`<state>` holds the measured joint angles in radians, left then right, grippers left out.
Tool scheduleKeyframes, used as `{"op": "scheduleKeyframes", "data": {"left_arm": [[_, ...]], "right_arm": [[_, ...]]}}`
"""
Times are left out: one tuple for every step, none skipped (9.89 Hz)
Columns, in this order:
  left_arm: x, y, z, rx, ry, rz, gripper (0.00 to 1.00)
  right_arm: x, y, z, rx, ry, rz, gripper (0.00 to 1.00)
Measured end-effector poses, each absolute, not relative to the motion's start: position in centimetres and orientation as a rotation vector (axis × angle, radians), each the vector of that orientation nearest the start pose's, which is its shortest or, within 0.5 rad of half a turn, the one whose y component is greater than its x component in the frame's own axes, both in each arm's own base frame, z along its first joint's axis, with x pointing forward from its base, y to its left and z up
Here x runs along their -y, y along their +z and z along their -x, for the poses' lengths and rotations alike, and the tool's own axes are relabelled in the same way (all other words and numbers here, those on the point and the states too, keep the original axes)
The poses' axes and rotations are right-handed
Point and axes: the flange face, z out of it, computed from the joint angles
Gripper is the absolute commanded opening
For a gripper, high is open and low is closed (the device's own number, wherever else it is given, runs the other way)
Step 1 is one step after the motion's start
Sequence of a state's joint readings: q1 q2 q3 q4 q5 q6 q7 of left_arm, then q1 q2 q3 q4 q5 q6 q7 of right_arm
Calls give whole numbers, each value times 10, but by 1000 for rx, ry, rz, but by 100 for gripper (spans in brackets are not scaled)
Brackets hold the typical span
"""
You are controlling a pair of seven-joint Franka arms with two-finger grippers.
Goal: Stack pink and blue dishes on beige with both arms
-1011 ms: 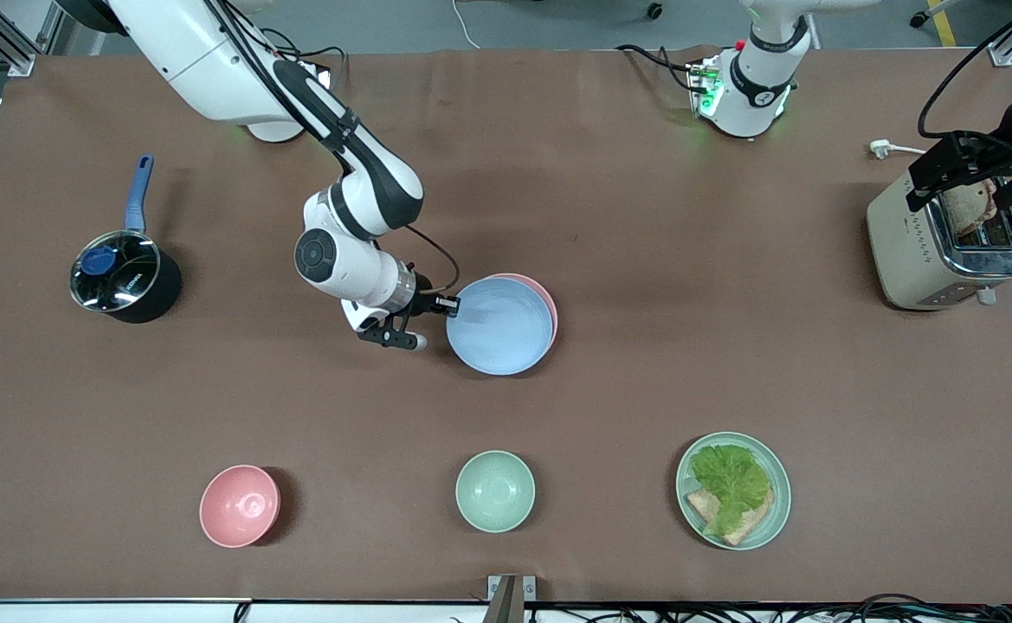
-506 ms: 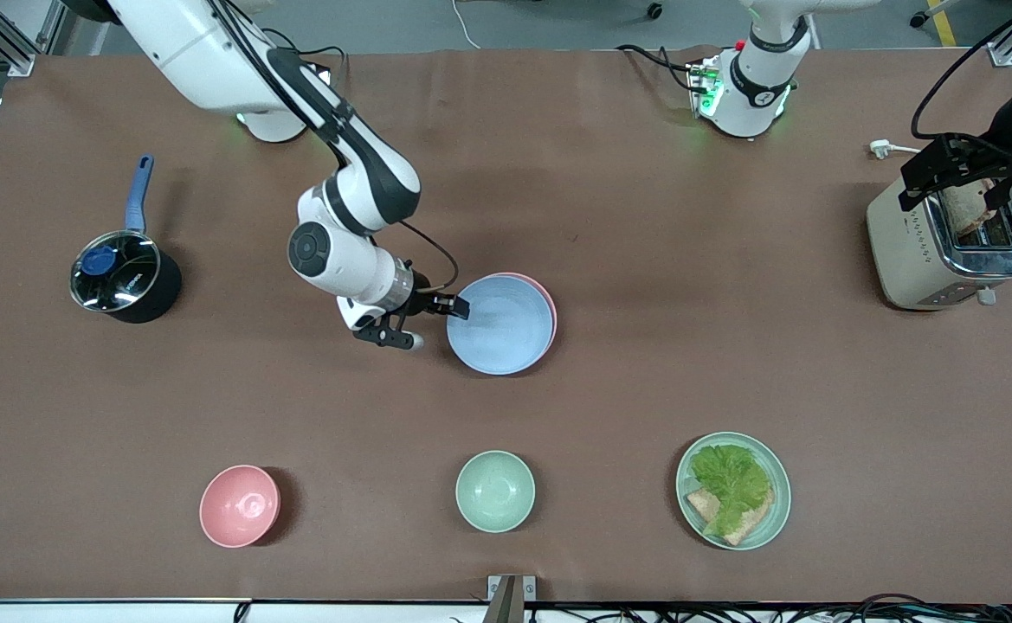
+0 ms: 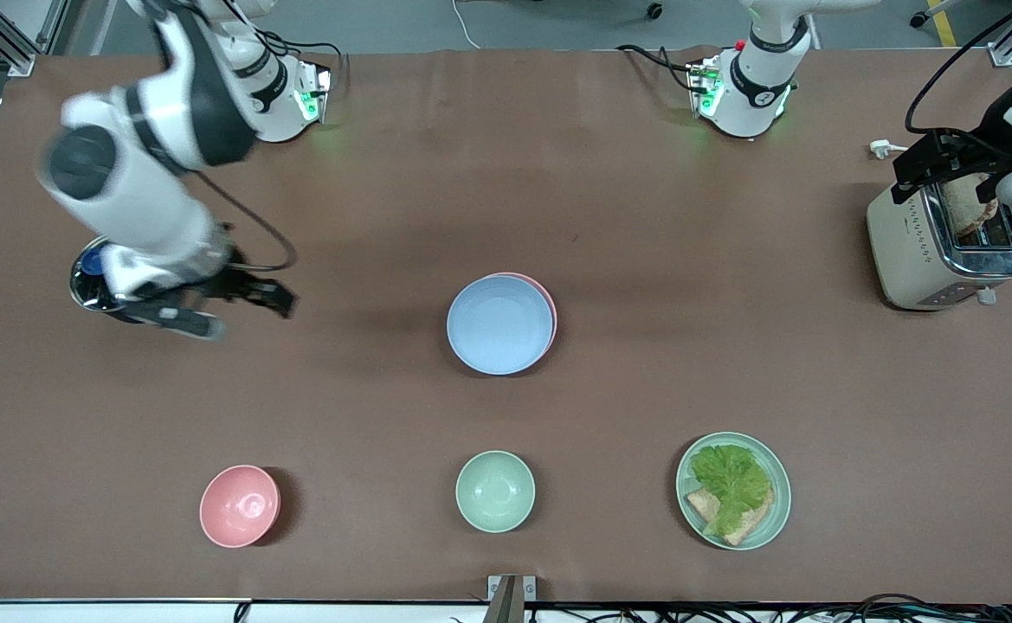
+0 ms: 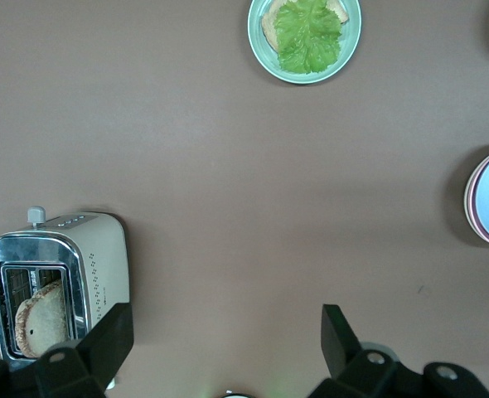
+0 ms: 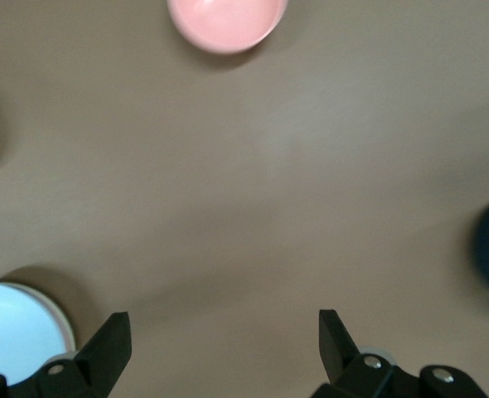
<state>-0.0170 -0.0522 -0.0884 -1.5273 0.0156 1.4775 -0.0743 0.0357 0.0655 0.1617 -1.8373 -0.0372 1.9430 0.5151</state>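
Stack: light blue matte plate [image 3: 499, 326] on pale pink plate [image 3: 549, 303] | I see right gripper [image 5: 220, 348] spread over bare table [image 3: 644, 216] beside lidded saucepan [image 3: 94, 277] | left gripper [image 4: 224, 348] spread above cream toaster [image 3: 934, 251] | no legible writing

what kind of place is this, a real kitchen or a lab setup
Most likely a robot lab staged as a kitchen: two arms are bolted to a brown-covered table, with a toaster, a lidded saucepan and a blue plate laid out, and cables run along the table's edge.
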Motion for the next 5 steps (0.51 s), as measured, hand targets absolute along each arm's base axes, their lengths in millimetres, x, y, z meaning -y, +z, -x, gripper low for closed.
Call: {"op": "scheduleKeyframes", "data": {"left_arm": [[56, 665, -525, -48, -7, 3121, 100], [57, 665, -525, -51, -5, 3121, 100], [59, 665, -524, -57, 4, 3120, 100], [60, 665, -523, -61, 13, 3119, 100], [60, 665, -522, -61, 16, 3119, 100]], "right_arm": [[-70, 523, -575, -463, -88, 3127, 100], [-38, 550, -573, -446, -82, 3139, 100], [-13, 577, -569, -417, -60, 3150, 100], [9, 605, -562, -394, -40, 3157, 100], [28, 633, -554, -398, -31, 3157, 100]]}}
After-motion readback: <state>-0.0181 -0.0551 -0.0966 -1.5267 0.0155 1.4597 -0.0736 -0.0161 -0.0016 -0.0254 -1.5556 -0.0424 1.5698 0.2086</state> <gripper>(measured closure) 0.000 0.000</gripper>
